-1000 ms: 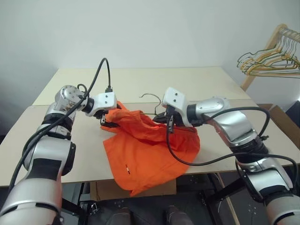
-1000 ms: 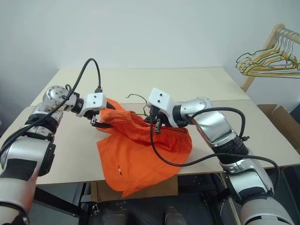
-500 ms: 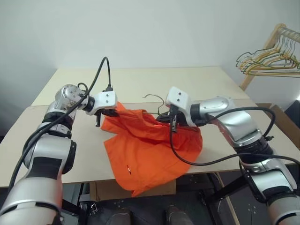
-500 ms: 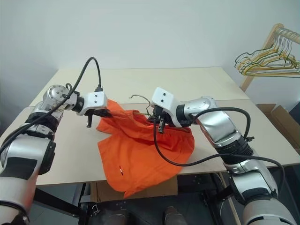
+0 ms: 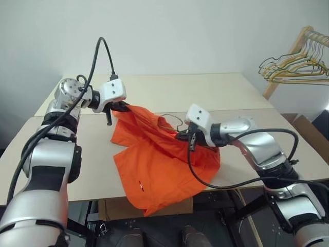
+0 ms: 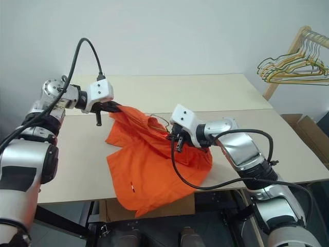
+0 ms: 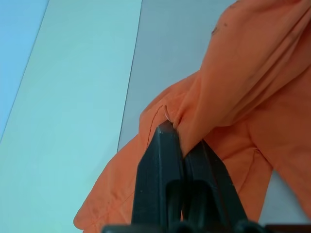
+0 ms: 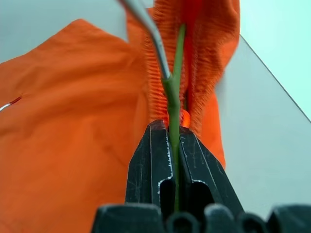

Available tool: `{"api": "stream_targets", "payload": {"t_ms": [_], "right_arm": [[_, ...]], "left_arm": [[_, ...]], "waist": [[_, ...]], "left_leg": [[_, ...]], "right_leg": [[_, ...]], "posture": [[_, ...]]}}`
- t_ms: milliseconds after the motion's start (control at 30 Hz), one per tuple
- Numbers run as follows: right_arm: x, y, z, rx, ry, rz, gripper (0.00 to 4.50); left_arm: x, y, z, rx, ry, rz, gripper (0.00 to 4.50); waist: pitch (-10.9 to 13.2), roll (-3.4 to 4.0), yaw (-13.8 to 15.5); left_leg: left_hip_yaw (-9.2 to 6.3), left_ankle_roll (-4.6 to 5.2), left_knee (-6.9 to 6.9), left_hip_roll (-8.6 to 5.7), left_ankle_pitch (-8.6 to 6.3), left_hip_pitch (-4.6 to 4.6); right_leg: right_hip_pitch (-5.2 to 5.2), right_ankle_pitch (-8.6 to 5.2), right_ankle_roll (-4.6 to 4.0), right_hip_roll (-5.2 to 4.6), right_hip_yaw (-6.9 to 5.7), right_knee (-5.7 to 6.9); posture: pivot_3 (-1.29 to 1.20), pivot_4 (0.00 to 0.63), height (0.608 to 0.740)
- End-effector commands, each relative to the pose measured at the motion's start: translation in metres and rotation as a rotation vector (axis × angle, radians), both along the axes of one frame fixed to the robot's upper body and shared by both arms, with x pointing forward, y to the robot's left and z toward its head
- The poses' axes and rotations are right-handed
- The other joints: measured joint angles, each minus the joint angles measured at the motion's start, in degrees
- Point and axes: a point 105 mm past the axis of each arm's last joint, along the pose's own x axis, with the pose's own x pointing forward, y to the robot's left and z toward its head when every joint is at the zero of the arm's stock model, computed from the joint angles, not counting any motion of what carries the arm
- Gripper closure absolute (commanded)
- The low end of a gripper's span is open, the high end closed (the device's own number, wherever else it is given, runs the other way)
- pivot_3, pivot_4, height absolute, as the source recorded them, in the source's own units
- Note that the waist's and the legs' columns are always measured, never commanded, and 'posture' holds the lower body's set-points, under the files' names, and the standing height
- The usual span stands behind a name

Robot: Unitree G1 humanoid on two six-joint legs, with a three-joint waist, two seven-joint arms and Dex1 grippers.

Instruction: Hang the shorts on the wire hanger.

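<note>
Pinching a fold of the shorts (image 5: 154, 154) with my left gripper (image 7: 181, 127), fingers clamped tight on the orange cloth and holding that corner up off the table (image 5: 231, 87). My right gripper (image 8: 169, 127) is squeezed on the wire hanger (image 8: 171, 92), the thin green wire running straight between its fingers, with the gathered waistband bunched right against it. Most of the shorts lie spread on the table between my two arms, one leg drooping over the near edge. A rack of hangers (image 5: 295, 64) stands far right
</note>
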Motion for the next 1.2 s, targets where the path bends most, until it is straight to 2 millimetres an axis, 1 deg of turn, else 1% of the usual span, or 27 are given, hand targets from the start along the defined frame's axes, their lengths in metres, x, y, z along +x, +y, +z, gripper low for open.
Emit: {"api": "stream_targets", "payload": {"t_ms": [33, 133, 200, 300, 367, 500, 600, 700, 767, 867, 967, 1067, 1167, 1200], "right_arm": [[0.008, -0.003, 0.014, 0.063, -0.07, -0.062, 4.5], [0.013, 0.005, 0.015, 0.142, -0.064, -0.106, 4.5], [0.012, 0.008, 0.011, 0.123, -0.068, -0.093, 4.5], [0.009, 0.001, -0.001, 0.046, -0.076, -0.083, 4.5], [0.009, -0.007, -0.002, 0.024, -0.073, -0.089, 4.5], [0.011, -0.018, 0.005, -0.004, -0.086, -0.088, 4.5], [0.013, -0.021, 0.019, -0.005, -0.104, -0.078, 4.5], [0.01, -0.017, 0.037, 0.012, -0.113, -0.037, 4.5], [0.005, -0.011, 0.043, -0.001, -0.114, 0.011, 4.5], [0.002, -0.005, 0.046, -0.015, -0.106, 0.056, 4.5], [-0.001, -0.002, 0.046, -0.044, -0.101, 0.097, 4.5], [-0.005, -0.003, 0.042, -0.086, -0.081, 0.135, 4.5], [-0.005, -0.006, 0.042, -0.101, -0.061, 0.134, 4.5], [-0.003, -0.009, 0.041, -0.113, -0.053, 0.121, 4.5]], "left_arm": [[0.002, 0.005, 0.028, -0.049, -0.073, 0.014, 4.45], [0.001, 0.004, 0.027, -0.051, -0.069, 0.005, 4.45], [0.001, 0.003, 0.028, -0.055, -0.068, 0.002, 4.45], [0.0, 0.005, 0.028, -0.051, -0.068, 0.003, 4.45], [-0.001, 0.008, 0.028, -0.047, -0.068, 0.006, 4.45], [-0.003, 0.011, 0.021, -0.037, -0.053, -0.003, 4.45], [-0.007, 0.012, 0.008, 0.004, -0.028, -0.028, 4.45], [-0.01, 0.007, -0.01, 0.031, 0.002, -0.062, 4.45], [-0.011, 0.0, -0.016, 0.032, 0.007, -0.085, 4.45], [-0.009, -0.01, -0.016, -0.003, -0.002, -0.092, 4.45], [-0.005, -0.013, -0.012, -0.011, -0.026, -0.076, 4.45], [0.001, -0.011, -0.007, -0.02, -0.056, -0.028, 4.45], [0.003, -0.005, -0.005, -0.018, -0.059, 0.004, 4.45], [0.002, -0.001, -0.004, -0.009, -0.047, 0.013, 4.27]], "waist": [[0.0, 0.0, -0.07], [0.0, 0.0, -0.06], [0.0, 0.0, 0.0], [0.0, 0.0, 0.41], [0.0, 0.0, 0.72], [0.0, 0.0, 0.96], [0.0, 0.0, 0.99], [0.0, 0.0, 0.86], [0.0, 0.0, 0.94], [0.0, 0.0, 1.31], [0.0, 0.0, 1.4], [0.0, 0.0, 1.33], [0.0, 0.0, 1.33], [0.0, 0.0, 1.32]], "left_leg": [[0.0, 0.0, -0.01, 0.0, 0.0, 0.0], [-0.01, 0.0, -0.02, 0.0, 0.0, 0.0], [-0.01, 0.0, -0.02, -0.01, 0.0, 0.0], [-0.01, 0.0, -0.01, -0.02, 0.0, -0.02], [0.0, 0.0, 0.0, -0.07, 0.0, -0.03], [0.02, 0.0, 0.02, -0.06, 0.0, 0.0], [0.01, 0.0, 0.01, -0.04, 0.0, 0.02], [0.03, 0.0, 0.0, -0.02, 0.0, 0.03], [0.02, 0.0, 0.0, -0.02, 0.0, 0.02], [0.02, 0.0, 0.01, -0.02, 0.0, 0.0], [0.03, 0.0, 0.04, -0.04, 0.0, -0.02], [0.04, 0.0, 0.04, -0.03, 0.0, 0.0], [0.02, 0.0, 0.04, -0.02, 0.0, 0.0], [0.03, 0.0, 0.03, -0.03, 0.0, 0.0]], "right_leg": [[-0.01, 0.0, 0.0, 0.0, 0.01, 0.0], [-0.01, 0.0, 0.0, 0.0, 0.0, 0.0], [0.0, 0.0, 0.0, 0.0, 0.0, 0.0], [0.0, 0.0, 0.01, -0.02, 0.0, -0.02], [0.02, 0.0, 0.02, -0.08, 0.0, -0.04], [0.02, 0.01, 0.02, -0.07, 0.01, -0.02], [0.01, 0.0, 0.01, -0.03, 0.01, -0.01], [0.0, 0.0, 0.01, -0.02, 0.03, 0.0], [0.0, 0.01, 0.0, -0.02, 0.02, 0.0], [0.0, 0.01, 0.01, -0.03, 0.01, -0.02], [0.01, 0.01, 0.01, -0.05, 0.01, -0.02], [0.0, 0.02, 0.02, -0.05, 0.02, -0.01], [0.0, 0.01, 0.01, -0.03, 0.01, 0.0], [0.0, 0.01, 0.01, -0.04, 0.01, 0.0]], "posture": [[0.07, 0.0, 0.74], [0.07, 0.0, 0.74], [0.08, 0.0, 0.74], [0.08, 0.0, 0.74], [0.08, 0.0, 0.74], [0.08, 0.0, 0.74], [0.07, 0.0, 0.74], [0.07, 0.0, 0.74], [0.06, 0.0, 0.74], [0.06, 0.0, 0.74], [0.06, 0.0, 0.74], [0.05, 0.0, 0.74], [0.05, 0.0, 0.74], [0.05, 0.0, 0.74]]}}
